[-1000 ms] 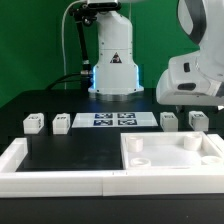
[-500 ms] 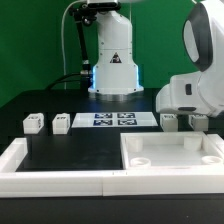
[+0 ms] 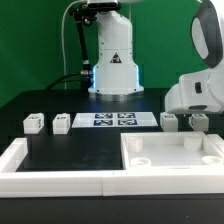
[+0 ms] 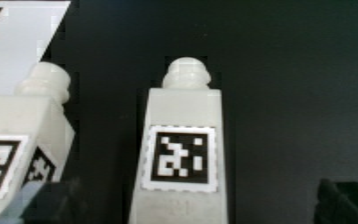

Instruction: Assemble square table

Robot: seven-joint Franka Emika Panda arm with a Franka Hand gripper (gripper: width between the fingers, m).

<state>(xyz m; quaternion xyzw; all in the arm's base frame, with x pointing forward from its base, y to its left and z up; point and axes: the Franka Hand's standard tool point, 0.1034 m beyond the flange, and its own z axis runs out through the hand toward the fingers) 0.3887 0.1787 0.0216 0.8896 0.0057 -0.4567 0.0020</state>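
At the exterior view's right, the gripper (image 4: 185, 204) hangs with jaws spread and empty astride a tagged leg block (image 4: 185, 140), apparently aligned to grasp it for the square tabletop (image 3: 172, 162).

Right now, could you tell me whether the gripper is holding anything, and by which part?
Nothing is held: the gripper is open, its fingertips apart from the leg block between them.

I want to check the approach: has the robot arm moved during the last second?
Yes. Against the marker board, the arm has come lower and shifted toward the exterior view's right; it now hangs over the two leg blocks there.
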